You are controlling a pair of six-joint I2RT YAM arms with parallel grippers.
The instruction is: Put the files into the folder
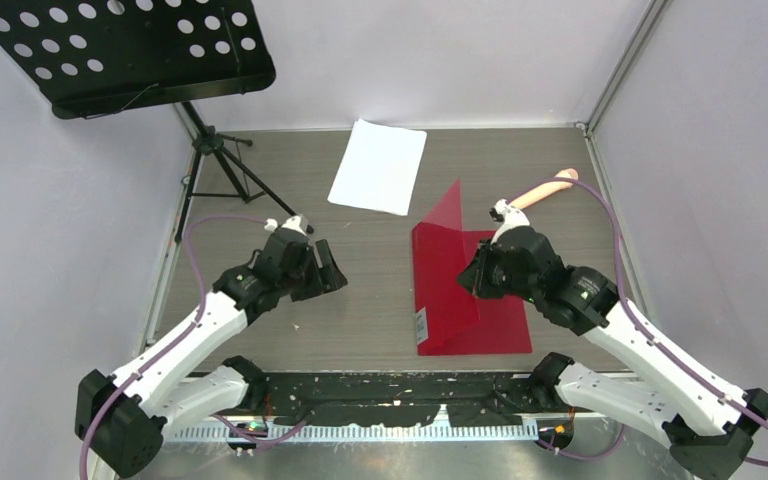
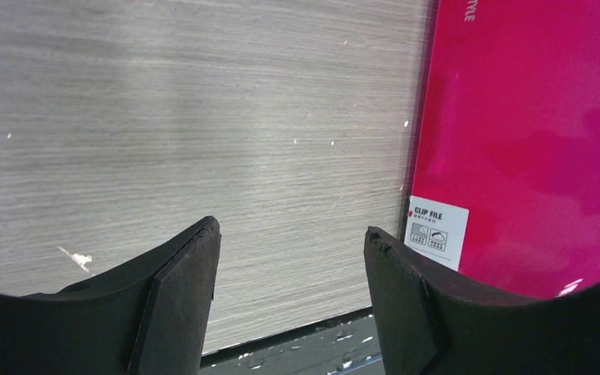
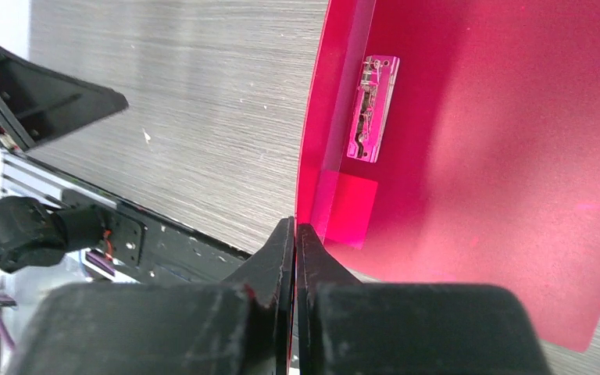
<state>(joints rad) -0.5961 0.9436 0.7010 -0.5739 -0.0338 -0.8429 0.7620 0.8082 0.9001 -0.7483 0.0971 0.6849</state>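
**Q:** Which step are you in?

**A:** Opening. Your right hand [image 3: 295,234] is pressed together on the edge of the front cover [image 1: 445,215], holding it raised steeply off the back panel of the folder [image 1: 480,320]. Your left hand [image 2: 291,234] hangs spread and empty over the bare tabletop [image 1: 360,300], just left of the folder.

**Q:** What does the next move call for?

**A:** Probably letting go of the cover with your right hand and pushing it further open to the left. The files are a flat white stack at the far middle of the tabletop, well apart from both hands.

**Q:** How does the folder look?

**A:** It is glossy dark red and lies right of centre. Inside are a metal spine clip [image 3: 373,108] and a pink patch [image 3: 348,201], and a white "CLIP FILE" label [image 2: 436,232] sits near one outside corner.
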